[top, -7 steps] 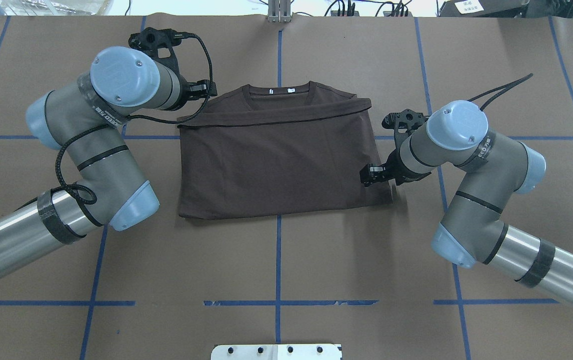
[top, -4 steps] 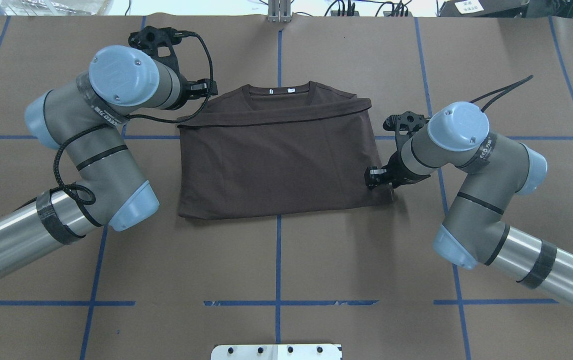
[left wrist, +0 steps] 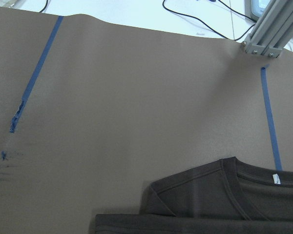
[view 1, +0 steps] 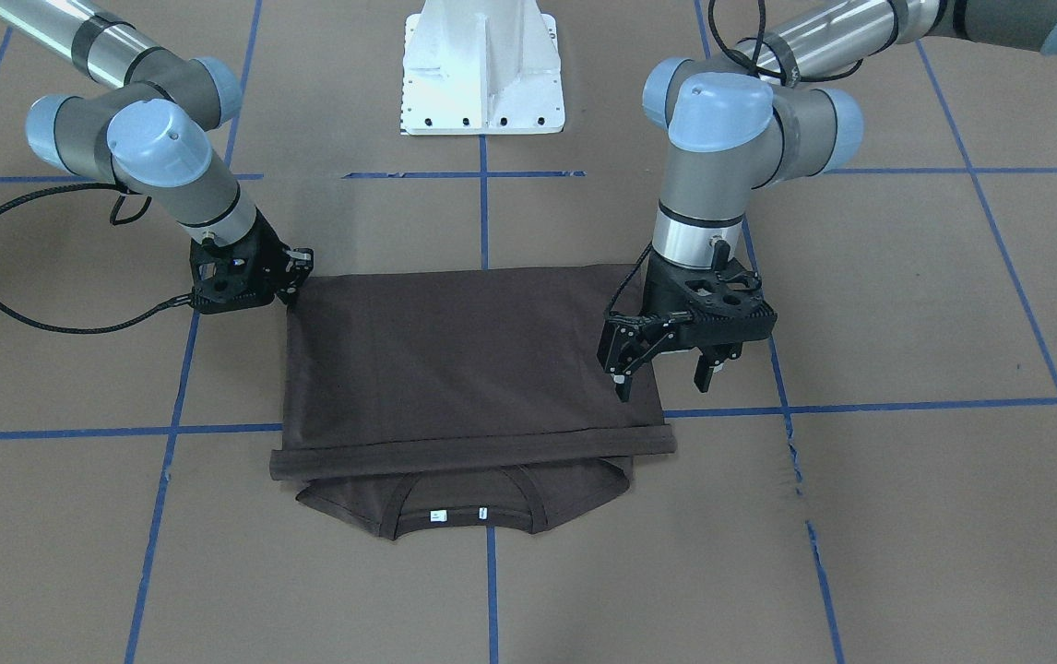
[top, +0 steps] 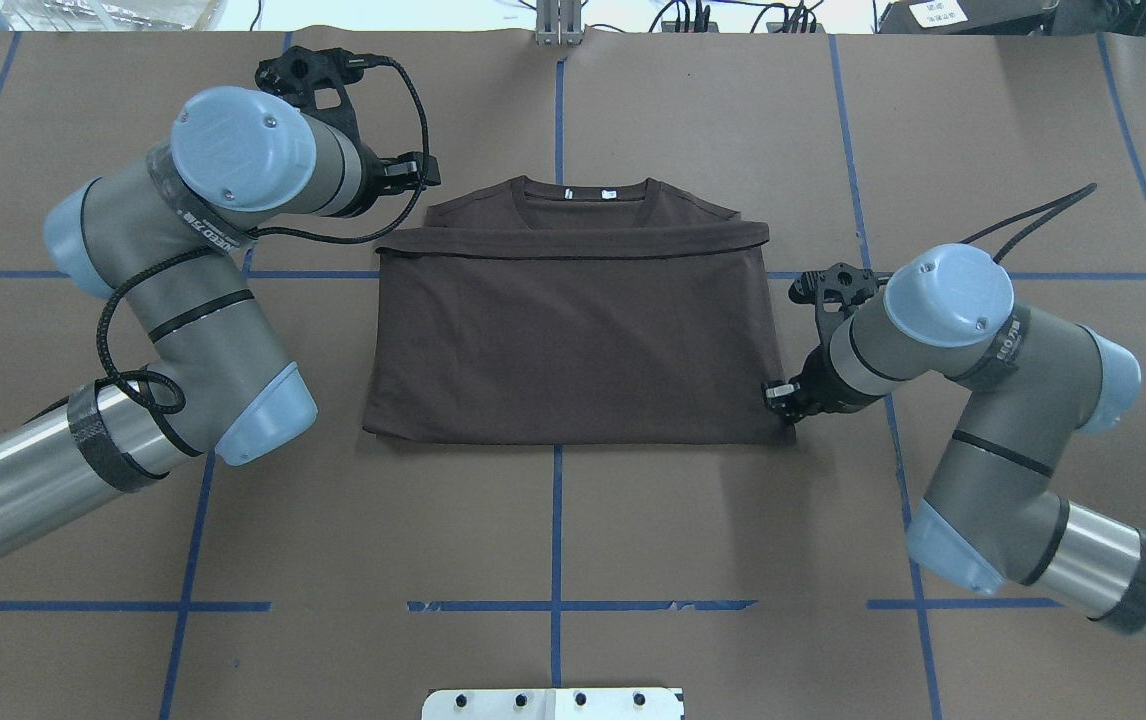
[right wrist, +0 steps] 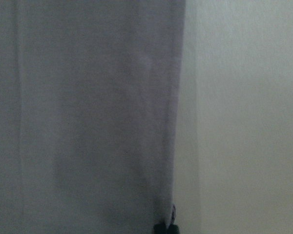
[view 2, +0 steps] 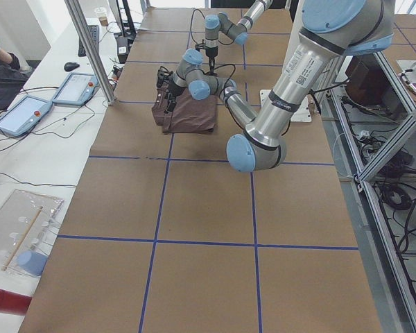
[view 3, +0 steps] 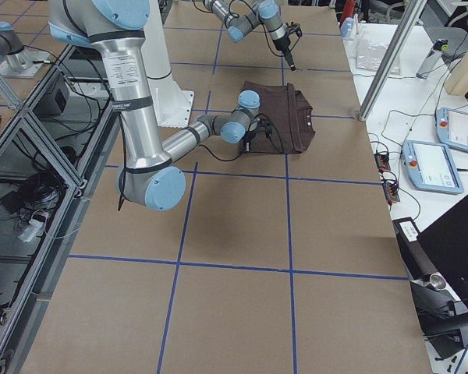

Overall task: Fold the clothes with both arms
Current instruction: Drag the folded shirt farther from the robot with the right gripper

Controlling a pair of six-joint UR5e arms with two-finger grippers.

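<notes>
As my right gripper [top: 781, 395] has drawn back toward 4 o'clock, fingers pressed together on the right edge of the dark brown T-shirt [top: 573, 340] just by its near corner, the whole garment has slid with it across the brown paper table [top: 573, 530]. A second ago the near edge slanted; now it runs level. I take that as squaring up, so the half-folded shirt looks readier for its next fold.

The shirt lies at the table's middle, its lower half turned up over the chest. Farther out, at the shirt's 10 o'clock, my left gripper [view 1: 662, 380] hangs with fingers spread, holding nothing. One fingertip is over the cloth's left edge and the other over bare paper, and it has barely moved. Farthest, at 12 o'clock, the ribbed collar [left wrist: 249, 168] shows beyond the fold.

Counted: one T-shirt, one fold across it, two white neck tags [view 1: 437, 515], two arms, two grippers, one white pedestal base [view 1: 482, 69].
</notes>
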